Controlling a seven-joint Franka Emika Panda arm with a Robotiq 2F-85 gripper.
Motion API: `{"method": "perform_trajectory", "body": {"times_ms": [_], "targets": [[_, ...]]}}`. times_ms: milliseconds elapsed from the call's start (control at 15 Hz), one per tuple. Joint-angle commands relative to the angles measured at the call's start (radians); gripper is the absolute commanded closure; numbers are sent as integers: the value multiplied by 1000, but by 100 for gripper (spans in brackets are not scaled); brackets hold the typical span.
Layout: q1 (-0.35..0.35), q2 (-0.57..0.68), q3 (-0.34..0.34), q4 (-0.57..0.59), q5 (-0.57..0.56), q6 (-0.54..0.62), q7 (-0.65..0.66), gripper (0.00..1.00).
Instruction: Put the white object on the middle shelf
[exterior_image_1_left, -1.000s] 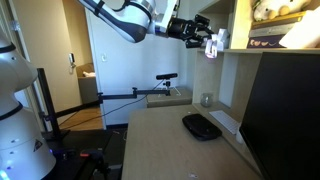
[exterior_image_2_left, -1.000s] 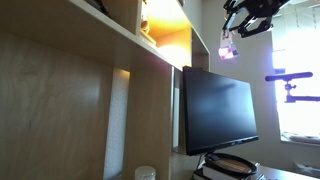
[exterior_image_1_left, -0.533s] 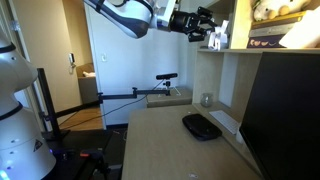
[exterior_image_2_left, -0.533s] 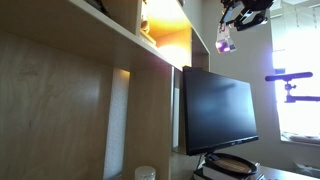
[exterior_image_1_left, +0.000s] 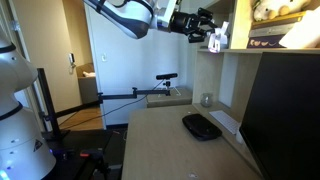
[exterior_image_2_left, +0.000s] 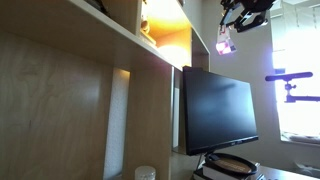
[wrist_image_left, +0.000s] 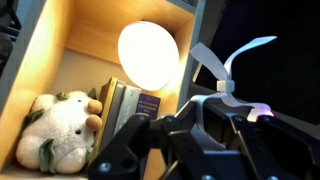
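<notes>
Arm's gone up a bit since a second ago. The gripper (exterior_image_1_left: 211, 32) has its jaws clamped on the white object (exterior_image_1_left: 216, 42), which dangles just beneath.

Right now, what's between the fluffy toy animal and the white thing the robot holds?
In the wrist view, a few upright books stand between the white plush animal and the white object clamped in the gripper.

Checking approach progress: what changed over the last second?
The gripper rose slightly and edged toward the middle shelf, carrying the white object; most of that came early. Grip still shut on it. Black oval device and monitor unmoved.
</notes>
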Motion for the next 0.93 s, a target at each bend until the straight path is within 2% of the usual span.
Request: {"method": "perform_trajectory", "body": {"times_ms": [0, 400, 867], "targets": [[-11, 20, -3, 31, 31, 4, -23, 97], [-31, 42, -21, 81, 61, 13, -49, 97], [-34, 90, -16, 193, 118, 3, -151, 97]]}}
